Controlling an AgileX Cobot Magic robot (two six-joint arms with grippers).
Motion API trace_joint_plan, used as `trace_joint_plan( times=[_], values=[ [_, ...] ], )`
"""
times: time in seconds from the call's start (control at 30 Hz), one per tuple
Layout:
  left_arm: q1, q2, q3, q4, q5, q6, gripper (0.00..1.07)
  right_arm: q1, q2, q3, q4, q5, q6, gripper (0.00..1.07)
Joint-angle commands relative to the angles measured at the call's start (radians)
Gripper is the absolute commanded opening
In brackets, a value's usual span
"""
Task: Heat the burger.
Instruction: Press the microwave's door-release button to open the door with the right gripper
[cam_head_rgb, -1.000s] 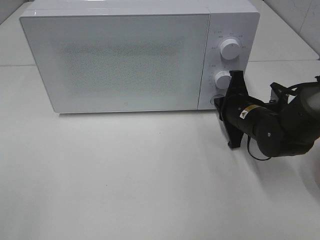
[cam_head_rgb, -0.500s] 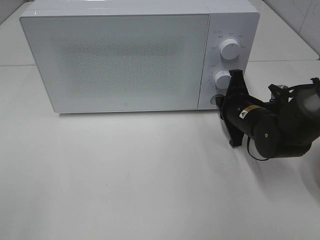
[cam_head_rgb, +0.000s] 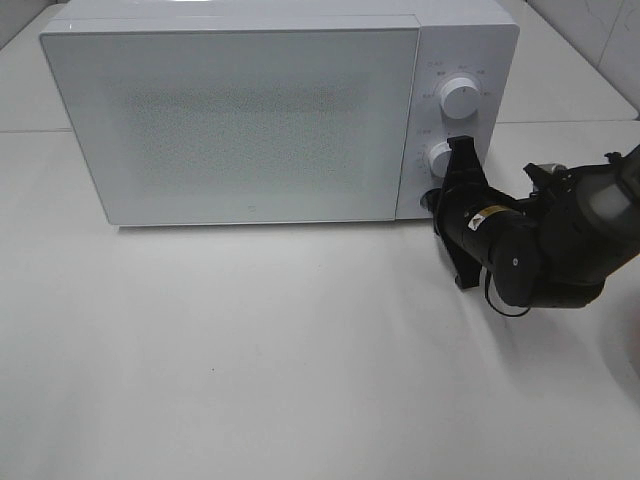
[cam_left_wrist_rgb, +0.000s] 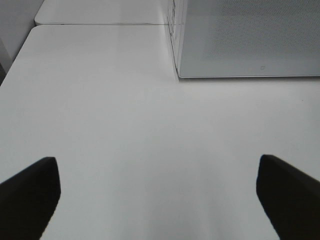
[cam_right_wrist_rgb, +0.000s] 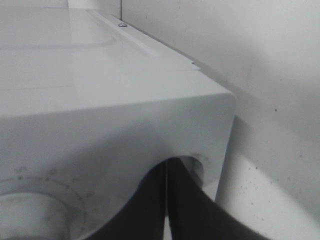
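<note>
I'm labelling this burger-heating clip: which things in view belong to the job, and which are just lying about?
Job: microwave, door shut; right gripper, shut, at the panel below the lower knob.
Lying about: left gripper, open over the table.
The burger is not in view.

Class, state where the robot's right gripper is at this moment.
The right gripper is on the right of the exterior high view, jaws shut, with its tip at the microwave, just below its lower dial.
</note>
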Motion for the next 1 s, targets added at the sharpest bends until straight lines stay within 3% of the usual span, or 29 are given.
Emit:
trace_joint_plan(
  times=[0.03, 0.63, 1.0],
  values=[
    [0.003, -0.003, 0.0, -0.004, 0.002, -0.005, 1.0, -0.053, -0.019, -0.106, 0.068, -0.339, -0.025, 0.0],
    [0.003, -0.003, 0.0, -0.004, 0.002, -0.005, 1.0, -0.07, -0.022, -0.11, 0.044, -0.291, -0.023, 0.0],
    [0.003, -0.003, 0.0, -0.004, 0.002, -0.005, 1.0, -0.043, -0.078, 0.007, 0.014, -0.134, 0.035, 0.0]
  ],
)
